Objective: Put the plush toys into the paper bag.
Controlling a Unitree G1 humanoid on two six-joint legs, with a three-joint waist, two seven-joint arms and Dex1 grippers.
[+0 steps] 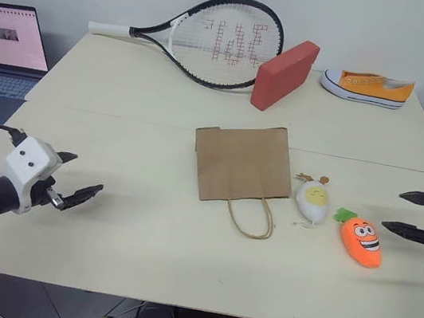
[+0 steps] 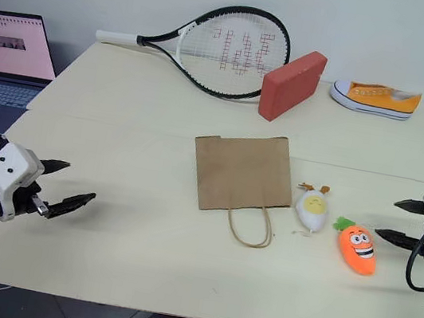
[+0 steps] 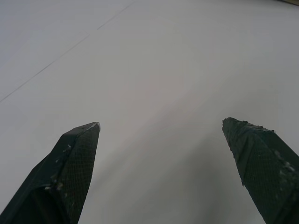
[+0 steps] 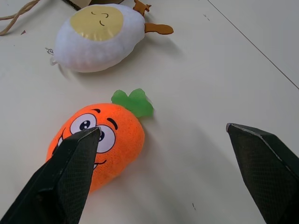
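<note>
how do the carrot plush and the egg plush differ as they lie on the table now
The carrot plush is orange with a green top and a wide grin; the egg plush is white with a yellow face and brown antlers. The egg plush lies nearer the paper bag, close to its handles; the carrot plush lies nearer the right gripper. Both lie flat on the table, outside the bag, ungripped.

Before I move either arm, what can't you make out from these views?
- paper bag: lies flat, so its mouth and inside are hidden in both eye views.
- laptop: cut off by the left edge; screen text too small.
- right pincer: its arm is cut off by the right edge.
- carrot: partly behind a finger in the right wrist view.
</note>
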